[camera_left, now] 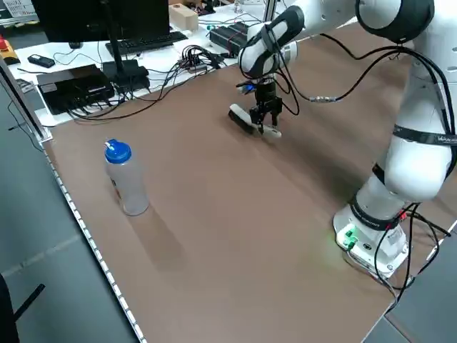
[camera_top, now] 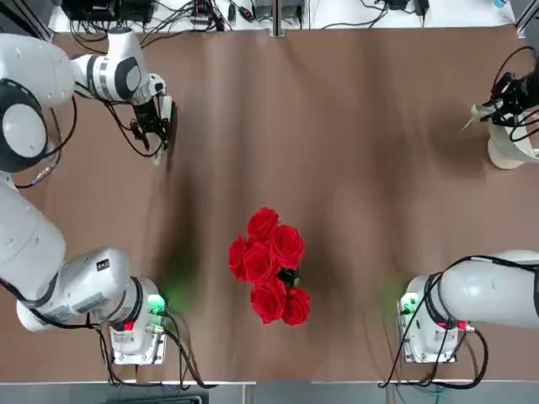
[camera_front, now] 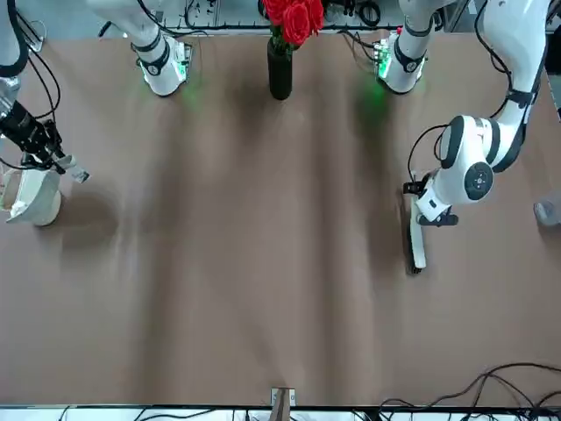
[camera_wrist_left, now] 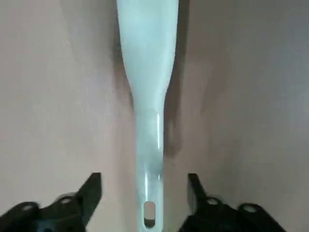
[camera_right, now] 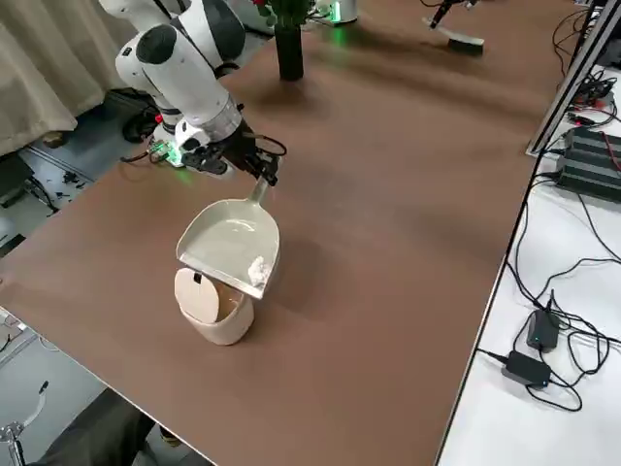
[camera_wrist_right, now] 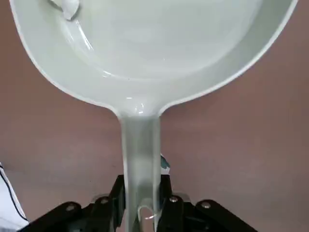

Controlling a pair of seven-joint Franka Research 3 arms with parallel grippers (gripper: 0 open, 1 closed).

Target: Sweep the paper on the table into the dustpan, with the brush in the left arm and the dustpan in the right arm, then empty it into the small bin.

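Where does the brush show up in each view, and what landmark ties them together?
Front view: brush right of centre, mid-height.
Top view: upper left.
Left side view: above centre.
Right side view: near the top, right of centre.
Left wrist view: down the middle.
Right wrist view: not in it.
Shared landmark, in all but the right wrist view: the left gripper, at the brush.

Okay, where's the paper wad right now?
In the right side view, the paper wad lies inside the dustpan, near its front lip, above the small bin on the robot's right.
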